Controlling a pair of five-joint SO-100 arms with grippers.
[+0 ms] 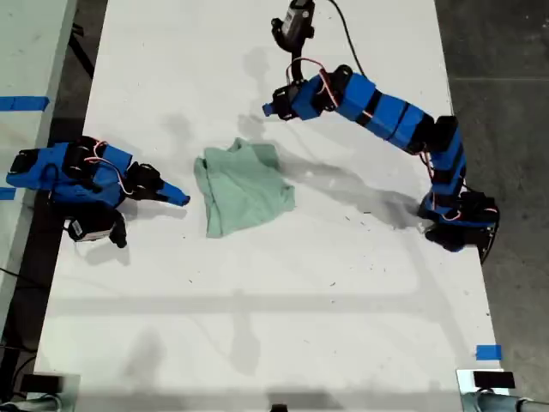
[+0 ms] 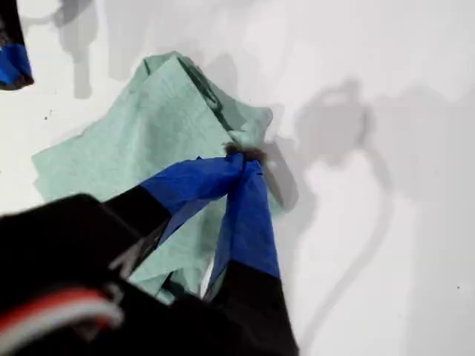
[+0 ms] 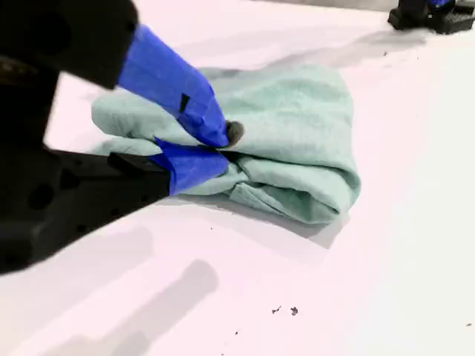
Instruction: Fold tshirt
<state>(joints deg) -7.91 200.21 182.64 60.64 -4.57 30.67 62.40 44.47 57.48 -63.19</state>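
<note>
Exterior view shows the tshirt bunched mid-desk. My first gripper hangs above its upper edge, jaws together; my second gripper sits just left, jaws together, empty.

Clock read on the exterior view, centred on the tshirt.
- 9 o'clock: my second gripper, jaws closed, hangs low over the table just beside the cloth edge, blocking that side.
- 1 o'clock: my first gripper, jaws closed, is raised above the table. Its arm spans 1 to 4 o'clock, down to its base.
- 5 through 8 o'clock: bare table, widest free approach.
- 11 o'clock: bare table, narrower.
</note>
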